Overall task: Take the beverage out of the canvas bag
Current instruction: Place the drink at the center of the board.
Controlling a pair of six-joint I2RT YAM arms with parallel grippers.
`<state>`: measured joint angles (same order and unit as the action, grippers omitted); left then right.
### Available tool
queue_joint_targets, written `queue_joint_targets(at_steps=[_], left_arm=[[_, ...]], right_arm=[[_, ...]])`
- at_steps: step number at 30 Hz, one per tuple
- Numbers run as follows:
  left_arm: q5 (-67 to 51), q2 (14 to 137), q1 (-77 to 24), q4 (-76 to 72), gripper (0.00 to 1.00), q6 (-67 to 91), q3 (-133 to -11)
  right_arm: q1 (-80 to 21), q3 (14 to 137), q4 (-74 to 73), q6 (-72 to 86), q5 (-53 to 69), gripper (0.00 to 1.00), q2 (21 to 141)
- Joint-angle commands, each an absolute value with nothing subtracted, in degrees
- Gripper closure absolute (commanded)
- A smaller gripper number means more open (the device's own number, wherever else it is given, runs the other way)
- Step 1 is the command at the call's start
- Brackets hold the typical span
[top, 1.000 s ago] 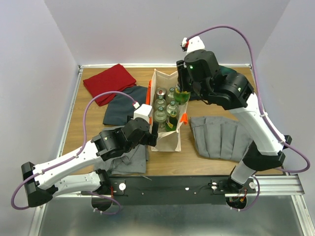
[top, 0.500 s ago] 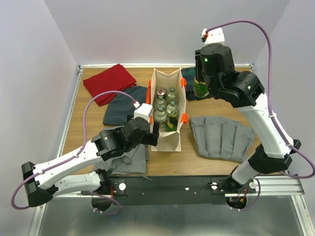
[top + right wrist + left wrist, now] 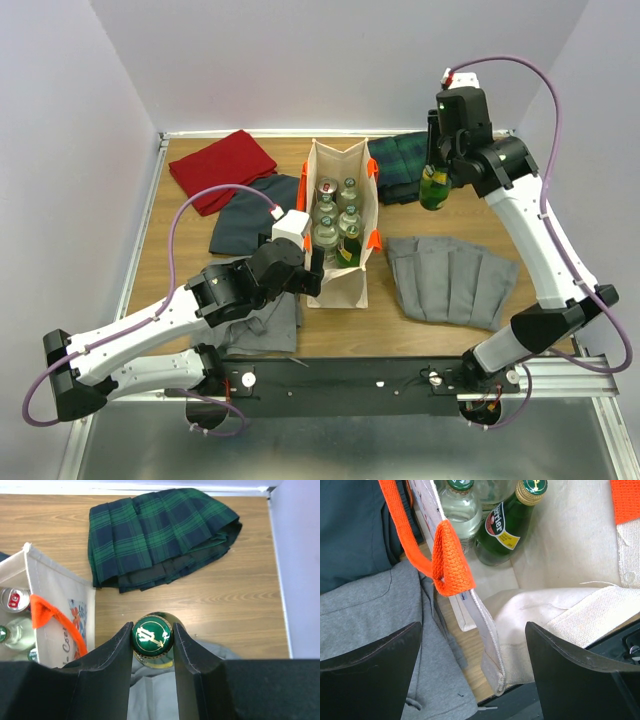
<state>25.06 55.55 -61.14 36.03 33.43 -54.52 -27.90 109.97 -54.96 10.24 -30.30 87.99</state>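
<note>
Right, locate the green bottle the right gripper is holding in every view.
Top external: green bottle hangs upper right, beside the canvas bag.
Left wrist: not in it.
Right wrist: its cap, bottom centre, between the right gripper fingers.
Shared landmark: the bag's orange handle.

Canvas bag [image 3: 338, 225] mouth open from above, but packed with upright bottles [image 3: 349, 224] and a can [image 3: 327, 191], tight gaps. Left gripper [image 3: 472, 667] straddling near left wall. Bare wood around plaid skirt [image 3: 157, 537] and grey cloth [image 3: 450, 280].
</note>
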Motion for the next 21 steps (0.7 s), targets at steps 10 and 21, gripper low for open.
queue_joint_targets(at_steps=[10,21], left_arm=[[25.4,55.2,-61.4,34.5,0.07,34.4,-53.9],[26.4,54.8,-61.4,35.9,0.07,34.9,-54.2]], right_arm=[[-19.4,92.4,-30.4,12.6,-18.1,0.99,84.4],[-19.5,74.7,-11.2,13.7,-16.9,0.99,80.3]])
